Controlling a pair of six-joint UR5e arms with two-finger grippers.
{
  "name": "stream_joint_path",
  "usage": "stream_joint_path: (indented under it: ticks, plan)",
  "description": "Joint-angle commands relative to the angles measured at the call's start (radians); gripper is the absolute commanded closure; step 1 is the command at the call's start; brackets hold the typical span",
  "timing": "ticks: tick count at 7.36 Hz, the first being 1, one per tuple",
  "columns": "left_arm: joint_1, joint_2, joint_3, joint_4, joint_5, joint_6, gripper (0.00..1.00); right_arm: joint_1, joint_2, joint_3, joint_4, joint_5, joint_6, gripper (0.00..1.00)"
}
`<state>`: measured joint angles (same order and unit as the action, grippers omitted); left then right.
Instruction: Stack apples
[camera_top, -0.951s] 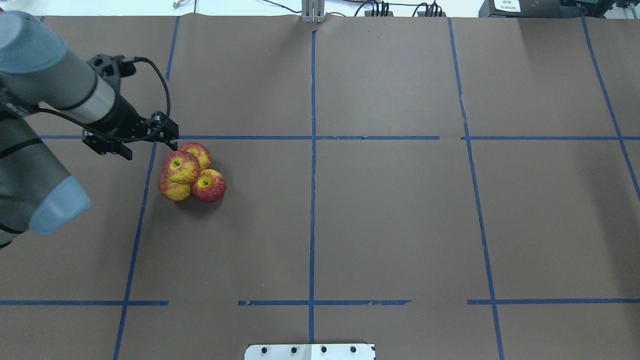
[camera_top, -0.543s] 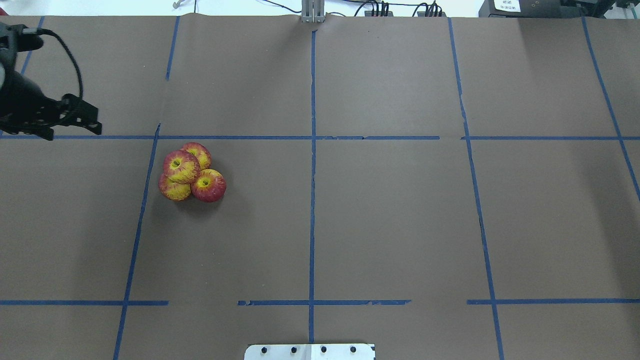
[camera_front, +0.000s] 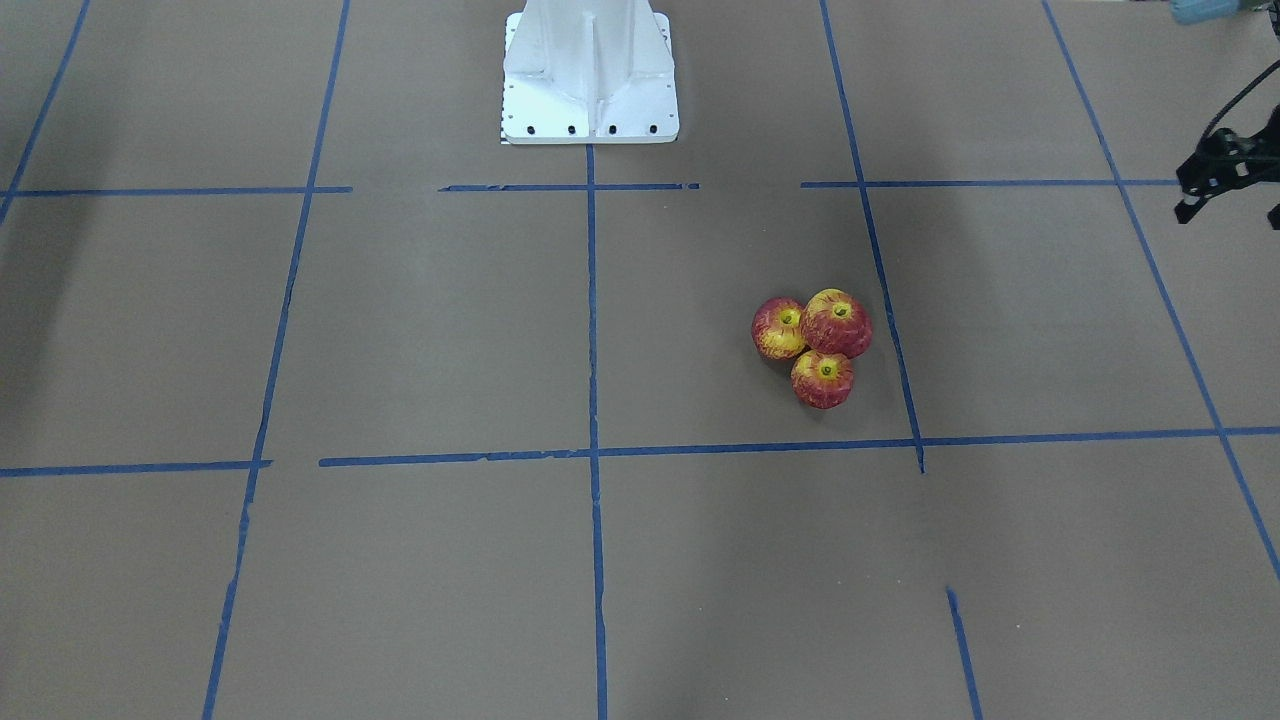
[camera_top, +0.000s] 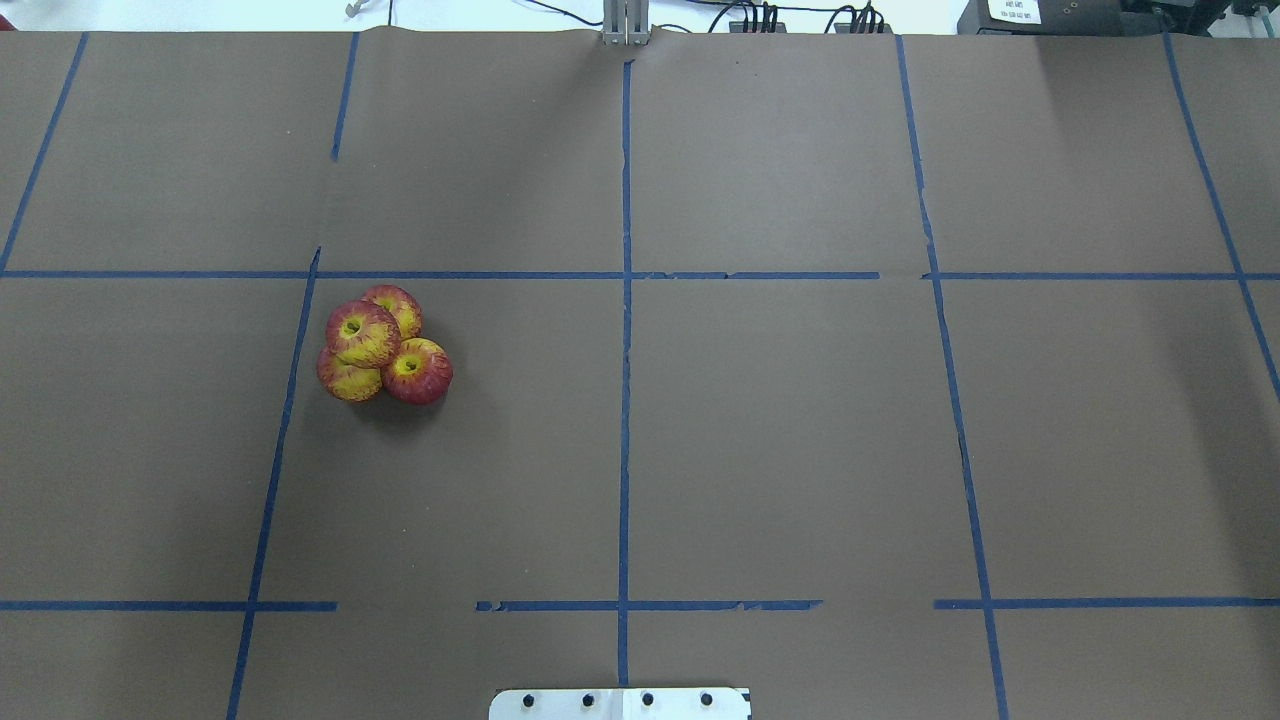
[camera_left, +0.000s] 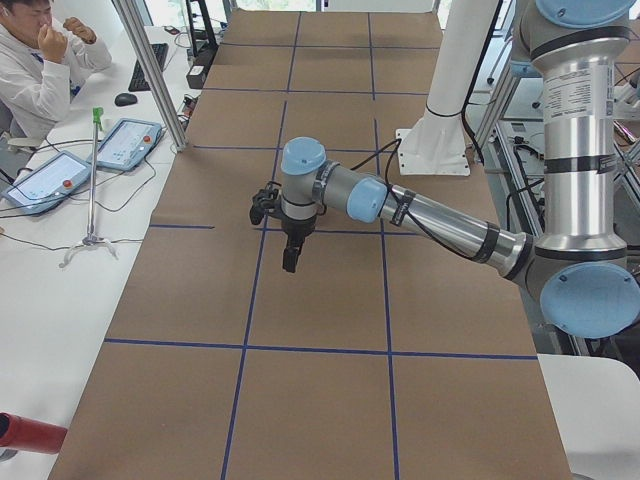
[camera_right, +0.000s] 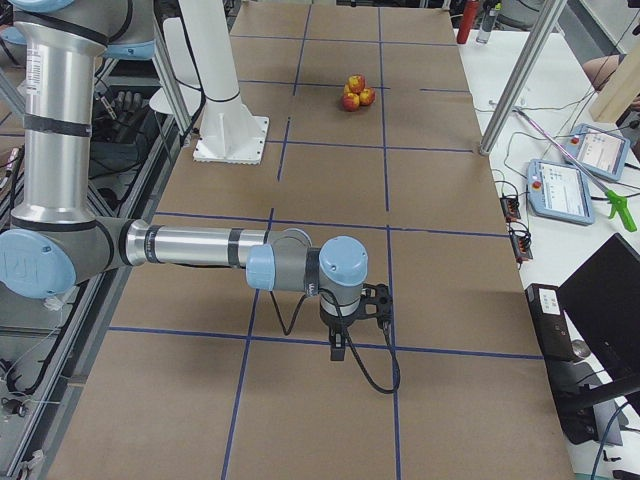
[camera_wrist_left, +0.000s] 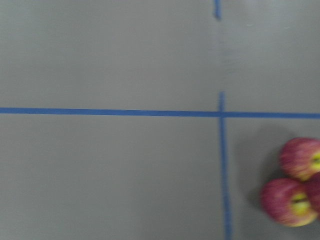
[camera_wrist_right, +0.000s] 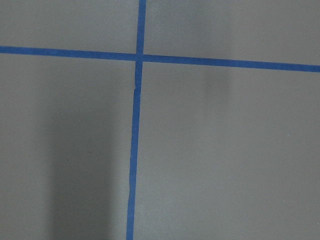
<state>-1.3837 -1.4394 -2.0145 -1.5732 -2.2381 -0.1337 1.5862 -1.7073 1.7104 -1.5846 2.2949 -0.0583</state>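
Open table (camera_top: 760, 430) on every side of the apples (camera_top: 363, 334).

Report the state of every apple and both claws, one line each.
top apple, sitting on the other apples, dimple up.
three lower apples, on the table, bunched together under the top one.
left claw, empty, pointing down, clear of the apples; open.
right claw, empty, pointing down, far from the apples; cannot tell if open or shut.

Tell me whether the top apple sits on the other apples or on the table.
On the others: the top apple rests atop three touching apples, overlapping each in the overhead view.
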Motion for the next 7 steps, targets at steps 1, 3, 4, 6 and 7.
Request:
stream_joint_path:
  ticks: [1,3,4,6,7]
  plan:
    - [-0.211,0.021,0.151,0.007,-0.012,0.337,0.01,0.0,0.0,0.0,0.0,0.0,0.0,0.0]
    - [-0.301,0.004,0.232,0.01,-0.024,0.396,0.01,0.0,0.0,0.0,0.0,0.0,0.0,0.0]
    - [-0.301,-0.009,0.231,0.078,-0.11,0.391,0.01,0.0,0.0,0.0,0.0,0.001,0.0,0.0]
    - [-0.304,0.008,0.221,0.09,-0.15,0.391,0.0,0.0,0.0,0.0,0.0,0.0,0.0,0.0]
    - [-0.305,0.026,0.215,0.081,-0.152,0.397,0.0,0.0,0.0,0.0,0.0,0.0,0.0,0.0]
